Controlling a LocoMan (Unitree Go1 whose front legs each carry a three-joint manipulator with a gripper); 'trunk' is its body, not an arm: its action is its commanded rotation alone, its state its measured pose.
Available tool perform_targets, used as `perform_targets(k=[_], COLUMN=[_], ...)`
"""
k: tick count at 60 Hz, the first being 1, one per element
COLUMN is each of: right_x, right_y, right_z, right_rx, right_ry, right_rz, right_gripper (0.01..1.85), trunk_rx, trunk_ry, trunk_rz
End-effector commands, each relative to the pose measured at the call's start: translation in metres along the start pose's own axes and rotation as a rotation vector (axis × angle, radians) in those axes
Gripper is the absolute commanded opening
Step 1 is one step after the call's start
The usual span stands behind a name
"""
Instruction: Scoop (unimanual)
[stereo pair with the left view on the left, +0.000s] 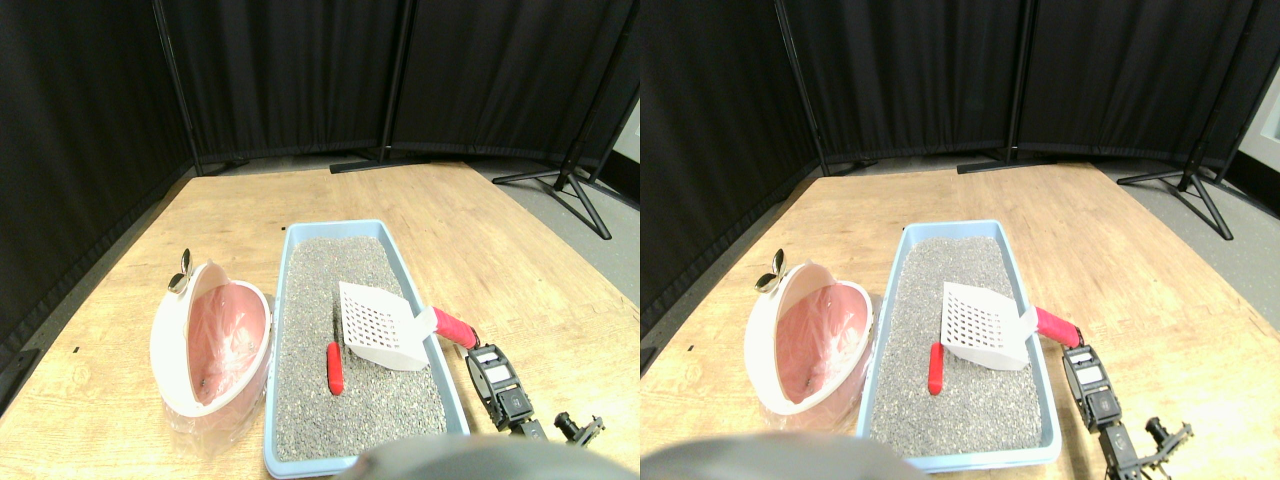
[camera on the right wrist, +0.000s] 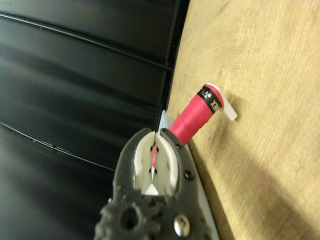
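A white slotted scoop (stereo pair with the left view on the left: 375, 325) lies tilted across the grey litter, its pink wrapped handle (stereo pair with the left view on the left: 455, 327) sticking out over the right rim of the pale blue litter box (stereo pair with the left view on the left: 284, 300). A small red piece (stereo pair with the left view on the left: 335, 368) lies on the litter just left of the scoop. My right gripper (stereo pair with the left view on the left: 482, 352) sits on the wooden floor outside the box, its tip at the handle's free end. In the wrist view the pink handle (camera on the right wrist: 197, 117) runs away from the gripper (camera on the right wrist: 155, 160), and most of its length lies beyond the jaw frame.
A white tilted bin (stereo pair with the left view on the left: 165, 340) lined with a pink bag (stereo pair with the left view on the left: 225, 335) stands left of the box. A shiny metal clip (stereo pair with the left view on the left: 181, 272) sits on its rim. Black curtains on floor stands (stereo pair with the left view on the left: 565, 180) close off the back. Bare wood floor (stereo pair with the left view on the left: 520, 270) lies right of the box.
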Motion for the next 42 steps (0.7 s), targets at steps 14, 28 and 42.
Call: perform_targets(k=[14,28,42], right_x=[-0.002,-0.005,0.000], right_y=[0.000,-0.003,0.000], right_z=[0.012,0.017,0.019], right_rx=[-0.005,0.168,0.264], right_ry=[-0.056,-0.194,-0.169], right_rz=[0.006,0.094,0.139], right_gripper=[0.47,0.69,0.91], trunk_rx=[-0.007,-0.013,-0.019], trunk_ry=[-0.014,-0.014,-0.016], trunk_rz=[0.003,-0.001,0.001])
